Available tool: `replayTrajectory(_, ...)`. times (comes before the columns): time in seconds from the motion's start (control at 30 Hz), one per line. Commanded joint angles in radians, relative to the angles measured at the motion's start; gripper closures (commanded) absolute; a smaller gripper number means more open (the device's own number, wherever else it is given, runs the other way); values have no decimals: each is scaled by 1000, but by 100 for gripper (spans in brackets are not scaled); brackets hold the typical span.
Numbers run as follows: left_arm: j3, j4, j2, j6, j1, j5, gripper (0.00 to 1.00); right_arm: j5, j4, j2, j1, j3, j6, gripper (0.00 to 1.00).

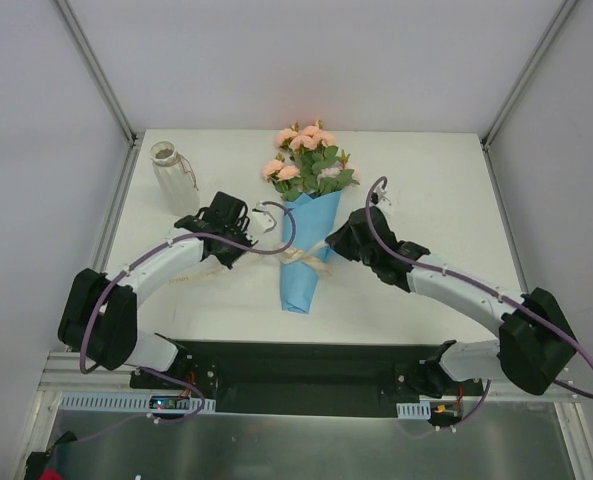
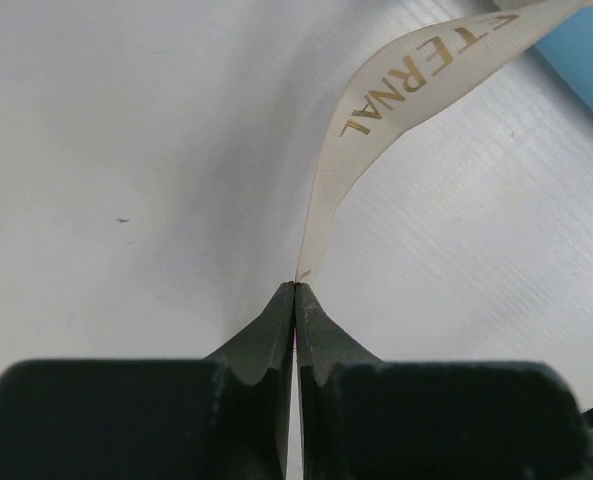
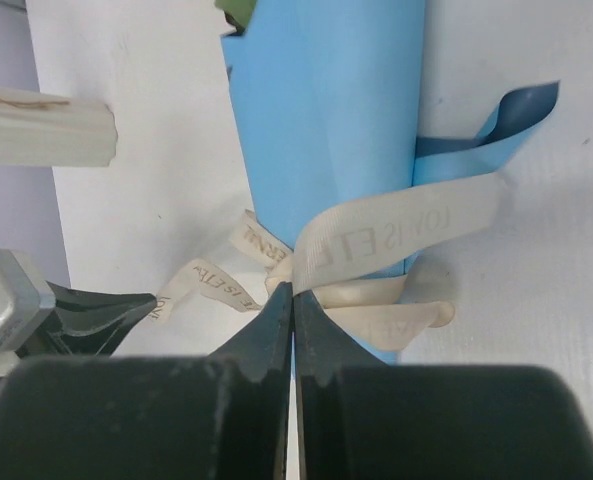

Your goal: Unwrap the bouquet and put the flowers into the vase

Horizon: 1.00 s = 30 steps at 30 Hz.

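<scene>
Our left jaws and right jaws each clamp a cream ribbon tail; the bouquet lies between them.

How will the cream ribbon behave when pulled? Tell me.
Probably floppy: the ribbon curves limply from the left gripper. Likely light and thin, so it may slip from the pinch. Pulling may drag the bouquet too.
</scene>
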Motion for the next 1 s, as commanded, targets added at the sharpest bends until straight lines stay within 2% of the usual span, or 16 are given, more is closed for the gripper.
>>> replayTrajectory(0.0,67,-59,-88,-40,55,-34,100,128,-102,-128,-10,43,-102,99)
replayTrajectory(0.3,121,-139,-227,12,291,-35,100,214,-312,-404,-145,26,-236,99)
replayTrajectory(0.57,164,-186,-321,41,480,-41,100,222,-525,-626,-412,58,-368,99)
replayTrajectory(0.73,241,-206,-324,41,595,-78,100,122,-585,-653,-628,111,-426,99)
replayTrajectory(0.8,274,-208,-312,38,676,-84,100,81,-606,-639,-717,130,-442,99)
replayTrajectory(0.87,288,-211,-300,45,731,-88,100,108,-617,-617,-748,157,-465,99)
replayTrajectory(0.93,287,-208,-303,55,750,-124,100,147,-654,-598,-748,176,-471,90)
replayTrajectory(0.97,284,-209,-310,55,756,-118,94,148,-657,-591,-771,181,-475,87)
